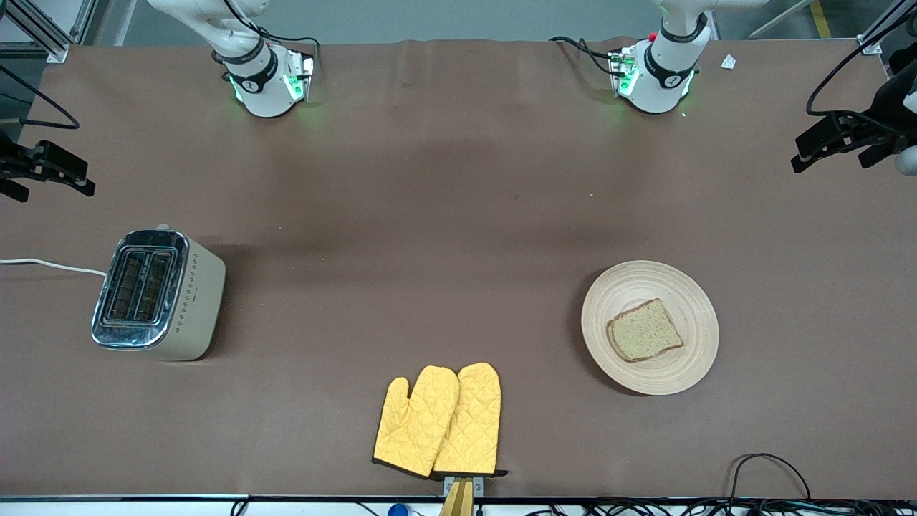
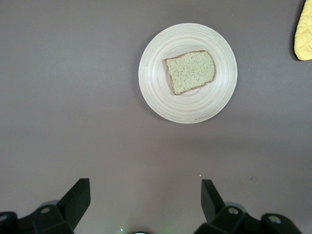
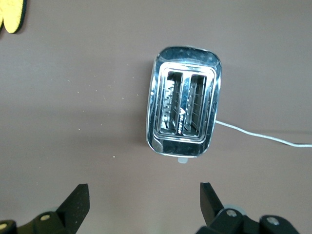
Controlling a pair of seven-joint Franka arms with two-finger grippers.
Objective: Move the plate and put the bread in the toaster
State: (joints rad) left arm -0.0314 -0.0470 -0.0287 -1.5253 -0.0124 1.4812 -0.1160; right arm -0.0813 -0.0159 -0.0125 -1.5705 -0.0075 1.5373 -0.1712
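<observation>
Bread (image 1: 645,330), a brown square slice with darker crust, lies flat on the ringed wooden plate (image 1: 680,373) toward the left arm's end of the counter (image 1: 430,215). Toaster (image 1: 157,295), both slots unfilled, stands toward the right arm's end. Left hand (image 2: 146,202) and right hand (image 3: 145,204) hang wide open, holding nothing.

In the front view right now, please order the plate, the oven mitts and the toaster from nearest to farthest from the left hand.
The left hand, open, hangs at the left arm's end of the table.
1. The plate, with the bread on it, toward that same end.
2. The oven mitts, mid-table, nearest the front camera.
3. The toaster, at the right arm's end.
</observation>
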